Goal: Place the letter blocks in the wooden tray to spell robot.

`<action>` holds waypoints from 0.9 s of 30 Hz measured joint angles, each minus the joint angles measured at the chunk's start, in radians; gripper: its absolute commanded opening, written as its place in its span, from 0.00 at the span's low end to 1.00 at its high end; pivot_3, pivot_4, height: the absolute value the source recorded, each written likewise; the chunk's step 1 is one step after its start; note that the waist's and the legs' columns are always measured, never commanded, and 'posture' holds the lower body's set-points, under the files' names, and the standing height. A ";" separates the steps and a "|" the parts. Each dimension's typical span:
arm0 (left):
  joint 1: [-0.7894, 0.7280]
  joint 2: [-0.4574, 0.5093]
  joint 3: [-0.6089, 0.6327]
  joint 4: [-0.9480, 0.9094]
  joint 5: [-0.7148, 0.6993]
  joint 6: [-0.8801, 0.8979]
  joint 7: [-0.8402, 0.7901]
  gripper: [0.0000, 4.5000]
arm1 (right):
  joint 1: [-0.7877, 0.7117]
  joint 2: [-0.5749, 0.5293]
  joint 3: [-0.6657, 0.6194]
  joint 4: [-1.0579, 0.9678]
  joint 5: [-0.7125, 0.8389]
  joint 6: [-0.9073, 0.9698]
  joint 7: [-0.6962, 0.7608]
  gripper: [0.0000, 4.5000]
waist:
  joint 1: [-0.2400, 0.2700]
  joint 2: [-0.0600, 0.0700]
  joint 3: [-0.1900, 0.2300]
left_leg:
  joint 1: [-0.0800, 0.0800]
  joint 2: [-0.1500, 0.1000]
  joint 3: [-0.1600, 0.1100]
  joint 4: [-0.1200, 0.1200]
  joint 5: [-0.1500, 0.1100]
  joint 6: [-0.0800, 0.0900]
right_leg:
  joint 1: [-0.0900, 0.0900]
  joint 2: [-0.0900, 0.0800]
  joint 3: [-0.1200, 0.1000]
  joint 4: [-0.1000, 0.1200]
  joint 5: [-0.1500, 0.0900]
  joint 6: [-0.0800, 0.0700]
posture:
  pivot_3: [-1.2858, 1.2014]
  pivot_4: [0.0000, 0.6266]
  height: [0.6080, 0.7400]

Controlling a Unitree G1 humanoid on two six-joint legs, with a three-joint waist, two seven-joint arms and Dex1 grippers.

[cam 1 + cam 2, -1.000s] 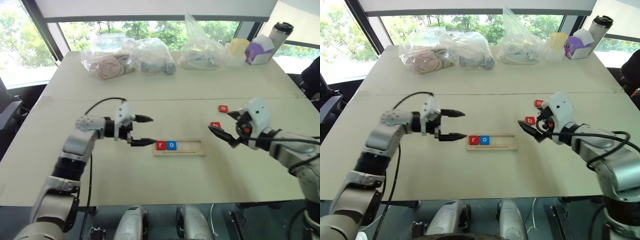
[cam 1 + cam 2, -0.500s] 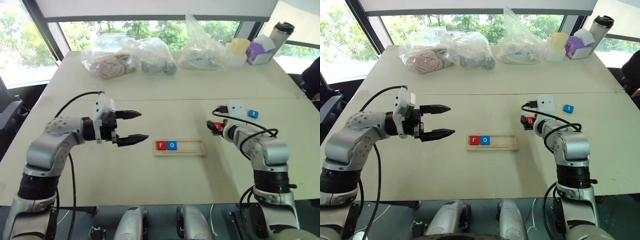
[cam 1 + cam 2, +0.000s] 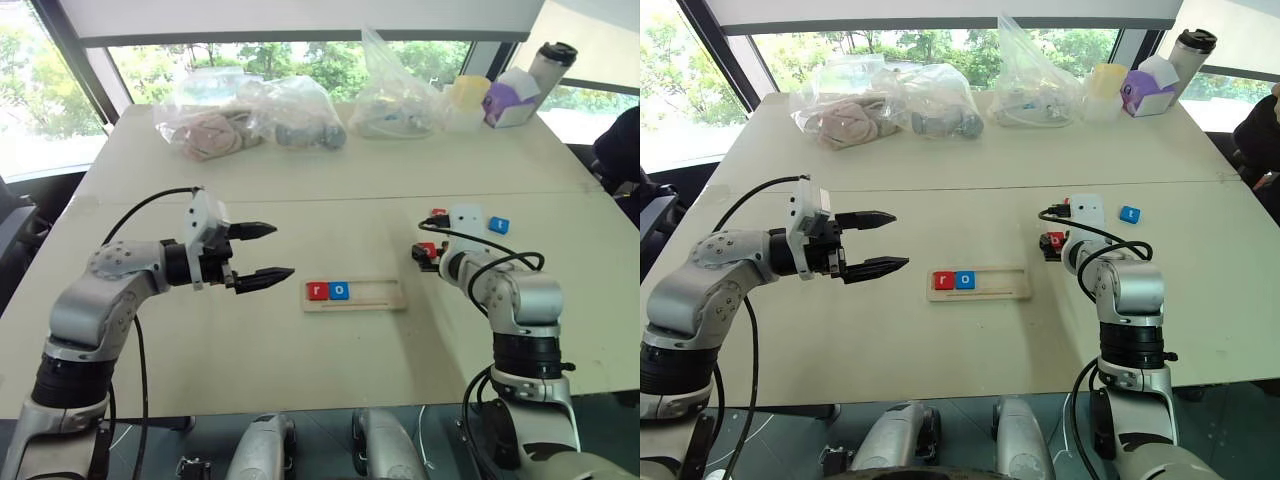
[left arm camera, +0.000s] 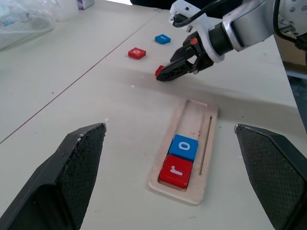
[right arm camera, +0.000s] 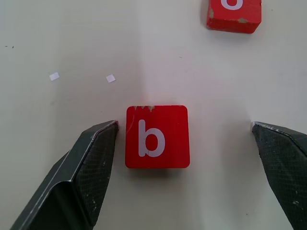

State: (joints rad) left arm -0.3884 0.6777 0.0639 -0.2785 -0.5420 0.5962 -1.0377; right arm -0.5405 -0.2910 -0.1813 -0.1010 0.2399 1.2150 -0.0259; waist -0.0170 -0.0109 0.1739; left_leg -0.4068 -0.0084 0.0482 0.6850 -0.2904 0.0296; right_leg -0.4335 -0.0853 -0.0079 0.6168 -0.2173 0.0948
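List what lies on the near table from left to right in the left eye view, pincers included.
Left pincer → red r block → blue o block, both in the wooden tray → red b block at the right pincer → blue t block.

The pale table carries the wooden tray, 3 loose letter blocks right, bags far.

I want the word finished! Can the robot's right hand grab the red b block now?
Probably yes. The right gripper is open, with the red b block lying flat between its fingers and nothing in the way.
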 measured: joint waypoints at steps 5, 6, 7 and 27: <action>0.001 0.000 0.000 0.000 0.000 -0.005 0.005 1.00 | -0.013 0.027 0.018 -0.002 -0.003 0.013 0.008 0.36 | 0.000 0.000 0.000 | 0.000 0.001 0.000 0.000 0.000 0.000 | 0.000 0.001 0.000 0.000 0.000 0.000 | 0.52 0.24 1.00; 0.001 0.000 0.000 0.000 0.000 -0.009 0.006 1.00 | -0.014 0.028 0.018 -0.006 -0.004 0.019 0.009 0.26 | 0.000 0.000 0.000 | 0.000 0.001 0.000 0.000 0.000 0.000 | 0.000 0.001 0.000 0.000 0.000 0.000 | 0.52 0.24 1.00; 0.002 0.000 0.000 0.000 0.000 -0.012 0.007 1.00 | -0.014 0.028 0.018 -0.009 -0.005 0.024 0.011 0.26 | 0.000 0.000 0.000 | 0.000 0.001 0.000 0.000 0.000 0.000 | 0.000 0.001 0.000 0.000 0.000 0.000 | 0.52 0.24 1.00; 0.024 -0.013 -0.040 0.011 -0.002 -0.055 -0.005 1.00 | 0.300 -0.027 -0.109 -0.580 0.234 0.392 -0.003 0.26 | 0.002 0.001 0.000 | 0.000 0.001 0.000 -0.001 0.000 0.000 | -0.001 0.000 0.001 -0.001 -0.001 -0.002 | 0.52 0.24 1.00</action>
State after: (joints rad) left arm -0.3640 0.6651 0.0235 -0.2671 -0.5438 0.5410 -1.0431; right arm -0.2406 -0.3183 -0.2907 -0.6806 0.4736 1.6072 -0.0289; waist -0.0148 -0.0103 0.1741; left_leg -0.4072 -0.0078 0.0482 0.6839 -0.2904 0.0295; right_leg -0.4344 -0.0853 -0.0074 0.6160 -0.2187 0.0924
